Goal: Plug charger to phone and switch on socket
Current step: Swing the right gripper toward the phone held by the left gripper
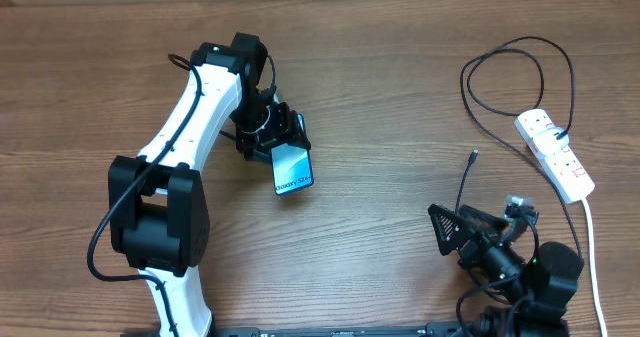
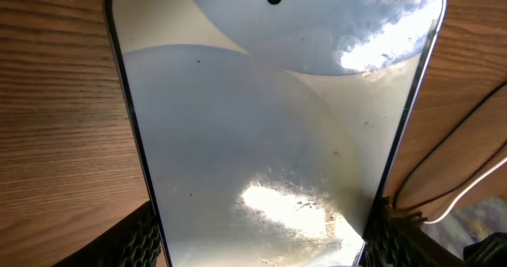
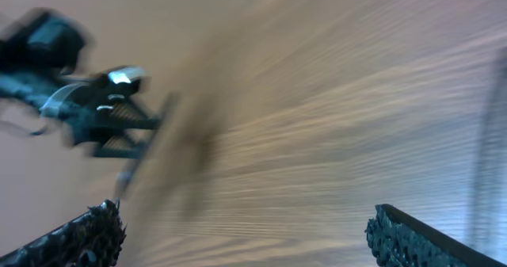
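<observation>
The left tool [image 1: 274, 137] pinches the phone [image 1: 293, 169] by one short end, a finger on each long edge. The phone's light blue screen faces up and its white "Galaxy S24+" strip sits near the free end. In the left wrist view the phone [image 2: 269, 132] fills almost the whole frame between the two ridged black fingers [image 2: 146, 239] at the bottom corners, with brown wood grain behind it. Whether the phone's free end touches the tabletop [image 1: 380, 67] I cannot tell

The right tool [image 1: 450, 229] is raised at the near right edge, fingers spread wide and holding nothing. Its wrist view is blurred, showing the two fingertips [image 3: 83, 239] far apart over wood and the left tool at the upper left

The charger [image 1: 465, 85] loops across the far right of the tabletop, running to the socket [image 1: 556, 155]. Its connector tip [image 1: 473, 157] lies loose on the wood between the phone and the socket, well apart from the phone and near the right tool. The socket's thick white cord [image 1: 590, 239] trails toward the near edge
</observation>
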### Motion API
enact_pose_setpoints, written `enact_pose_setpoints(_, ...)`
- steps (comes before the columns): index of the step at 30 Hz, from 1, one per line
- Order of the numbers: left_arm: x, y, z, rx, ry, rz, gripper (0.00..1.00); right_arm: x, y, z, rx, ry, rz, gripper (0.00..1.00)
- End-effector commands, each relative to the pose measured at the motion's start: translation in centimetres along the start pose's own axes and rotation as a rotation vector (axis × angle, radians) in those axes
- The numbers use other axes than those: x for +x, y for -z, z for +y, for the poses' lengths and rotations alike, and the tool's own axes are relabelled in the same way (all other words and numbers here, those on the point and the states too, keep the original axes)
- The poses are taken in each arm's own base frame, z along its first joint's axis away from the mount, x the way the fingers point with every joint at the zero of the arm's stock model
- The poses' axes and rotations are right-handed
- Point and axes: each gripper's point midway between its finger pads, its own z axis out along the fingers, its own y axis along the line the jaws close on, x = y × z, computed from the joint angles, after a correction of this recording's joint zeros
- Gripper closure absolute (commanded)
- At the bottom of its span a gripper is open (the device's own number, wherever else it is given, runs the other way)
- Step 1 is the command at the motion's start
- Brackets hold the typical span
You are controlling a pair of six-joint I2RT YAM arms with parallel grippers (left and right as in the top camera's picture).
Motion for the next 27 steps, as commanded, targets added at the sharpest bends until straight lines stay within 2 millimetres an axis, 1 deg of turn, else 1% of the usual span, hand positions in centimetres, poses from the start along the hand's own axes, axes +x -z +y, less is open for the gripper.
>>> enact_pose_setpoints(1, -0.2, 0.5, -1.5, 0.054, 0.021, -0.006, 0.61, -4.8, 1.9, 0.4, 0.171, 0.202, -0.088, 0.00)
enact_pose_setpoints(3, -0.2, 0.5, -1.7, 0.064, 0.029, -0.004, 0.61, -6.0, 2.4, 1.3, 0.178, 0.202, -0.090, 0.00)
enact_pose_setpoints(6, 0.0, 0.6, -2.6, 0.117, 0.025, 0.013, 0.61, -7.2, 2.9, 2.3, 0.184, 0.179, -0.083, 0.00)
enact_pose_setpoints(7, 0.1, 0.6, -2.9, 0.132, 0.024, 0.019, 0.61, -7.5, 3.1, 2.3, 0.205, 0.141, -0.080, 0.01)
enact_pose_setpoints(9, 0.2, 0.6, -3.3, 0.154, 0.023, 0.028, 0.61, -7.7, 3.8, 1.5, 0.288, 0.050, -0.064, 0.01)
enact_pose_setpoints(13, 0.5, 0.7, -3.8, 0.185, 0.026, 0.042, 0.61, -7.8, 5.5, 0.0, 0.467, -0.030, 0.024, 0.01)
enact_pose_setpoints(17, 0.6, 1.0, -4.8, 0.240, 0.021, 0.056, 0.61, -8.1, 5.8, 0.7, 0.508, -0.088, 0.130, 0.01)
enact_pose_setpoints(19, 0.7, 1.2, -5.5, 0.280, 0.013, 0.064, 0.61, -7.9, 5.3, 1.6, 0.467, -0.124, 0.189, 0.00)
enact_pose_setpoints(20, 0.8, 1.3, -6.1, 0.316, 0.007, 0.074, 0.61, -7.8, 4.4, 2.9, 0.377, -0.149, 0.230, 0.00)
enact_pose_setpoints(23, 0.9, 1.7, -6.9, 0.367, 0.000, 0.086, 0.61, -7.9, 2.6, 5.3, 0.198, -0.177, 0.278, 0.00)
enact_pose_setpoints(25, 0.8, 1.8, -7.3, 0.388, 0.015, 0.089, 0.61, -8.6, 1.5, 5.8, 0.133, -0.174, 0.282, 0.00)
enact_pose_setpoints(27, 0.4, 1.9, -7.6, 0.400, 0.034, 0.080, 0.61, -9.2, 0.4, 5.2, 0.123, -0.167, 0.277, 0.01)
